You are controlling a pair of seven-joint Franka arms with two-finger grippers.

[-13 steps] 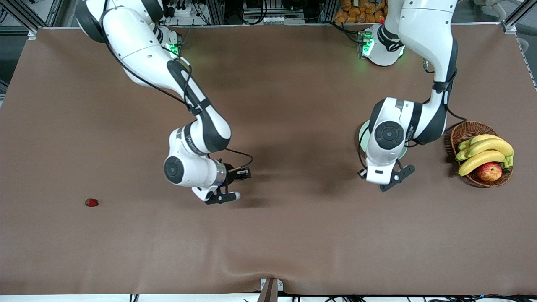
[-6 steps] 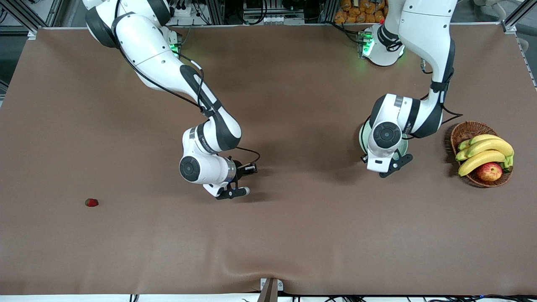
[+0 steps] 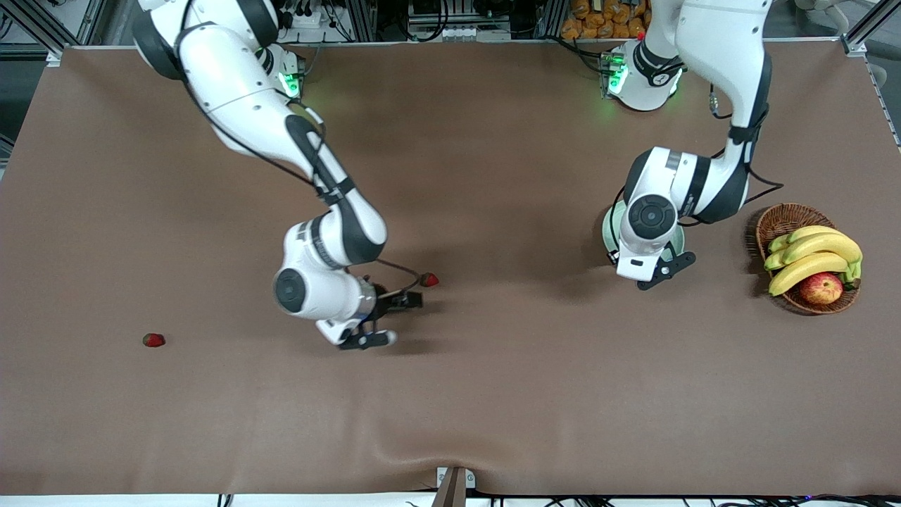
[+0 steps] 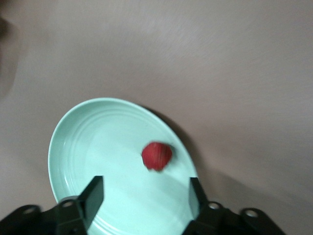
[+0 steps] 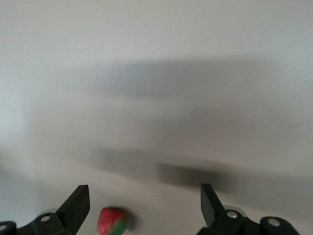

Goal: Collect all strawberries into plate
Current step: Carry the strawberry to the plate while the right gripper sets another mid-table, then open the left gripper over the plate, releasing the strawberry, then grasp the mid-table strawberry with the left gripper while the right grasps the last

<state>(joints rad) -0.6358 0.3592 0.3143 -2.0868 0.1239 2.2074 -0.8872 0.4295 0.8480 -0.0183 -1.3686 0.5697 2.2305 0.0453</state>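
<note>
One strawberry [image 3: 429, 280] lies on the brown table mid-table, beside my right gripper [image 3: 389, 320], which is open and empty. In the right wrist view this strawberry [image 5: 111, 221] lies below the open right gripper [image 5: 144, 205], close to one finger. A second strawberry [image 3: 153, 340] lies toward the right arm's end of the table. The mint-green plate [image 3: 607, 229] is mostly hidden under the left arm. My left gripper [image 3: 662, 271] is open and empty over the plate's edge. In the left wrist view [image 4: 145, 198] a third strawberry [image 4: 156, 155] lies in the plate [image 4: 83, 142].
A brown wicker basket [image 3: 780, 220] with bananas [image 3: 813, 255] and a red-yellow apple [image 3: 821, 287] stands beside the plate at the left arm's end of the table.
The right gripper swung toward the left arm's end, then back, and a strawberry now shows on the table beside it. The left gripper drew back over the plate's edge.
</note>
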